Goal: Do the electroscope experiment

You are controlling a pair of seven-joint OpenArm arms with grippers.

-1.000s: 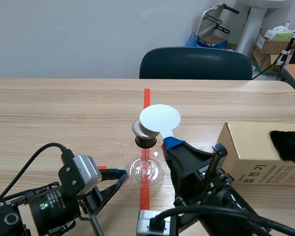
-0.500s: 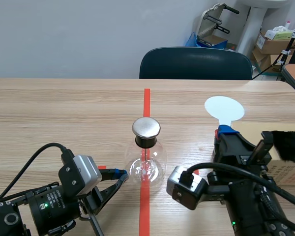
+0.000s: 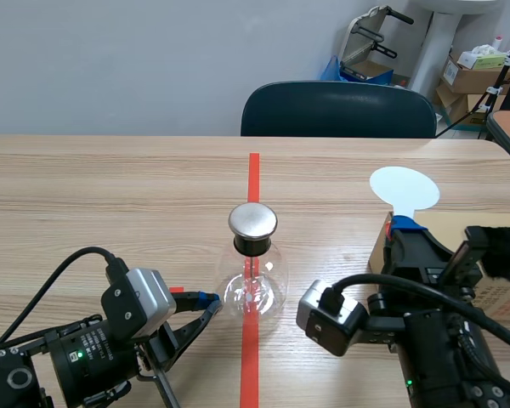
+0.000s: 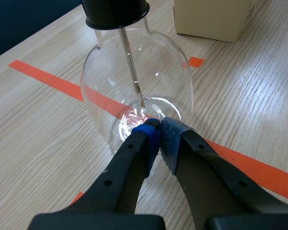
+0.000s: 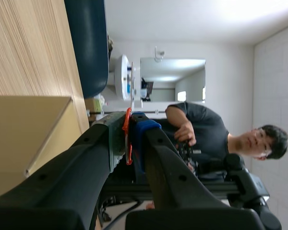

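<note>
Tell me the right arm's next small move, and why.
Probably bring the white disc back left over the flask's metal cap. The right end effector is shut on the disc's handle, holding it up by the box, well apart from the metal cap of the flask, so moving back to the cap likely comes next.

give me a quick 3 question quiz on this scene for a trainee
1. True or false: the left end effector is shut, its tips at the base of the glass electroscope flask.
2. The white round paddle is: A) shut in the right end effector, B) lying flat on the table, C) resting on the flask's cap.
3. Short answer: what lies on top of the cardboard box?
Key: 1 true; 2 A; 3 black fur.
</note>
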